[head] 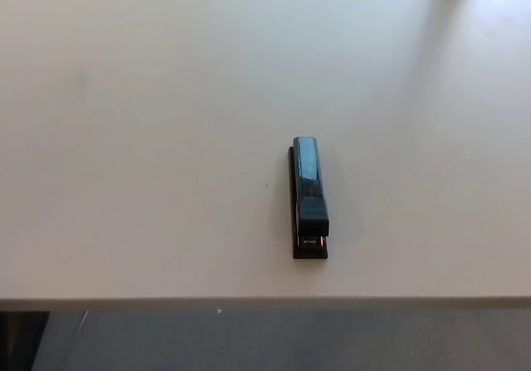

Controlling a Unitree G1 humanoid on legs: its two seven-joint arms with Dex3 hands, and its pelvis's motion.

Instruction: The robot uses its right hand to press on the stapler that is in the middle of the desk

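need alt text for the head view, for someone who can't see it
A dark stapler lies alone on a pale desk, its length running away from the camera, a little right of the middle and close to the near edge. Neither robot hand is in the picture, and a strip of grey floor shows below the desk edge.

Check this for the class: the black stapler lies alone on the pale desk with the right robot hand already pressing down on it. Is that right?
Not quite. The head view shows the black stapler lying alone on the pale desk, but no robot hand is in view; nothing touches the stapler.
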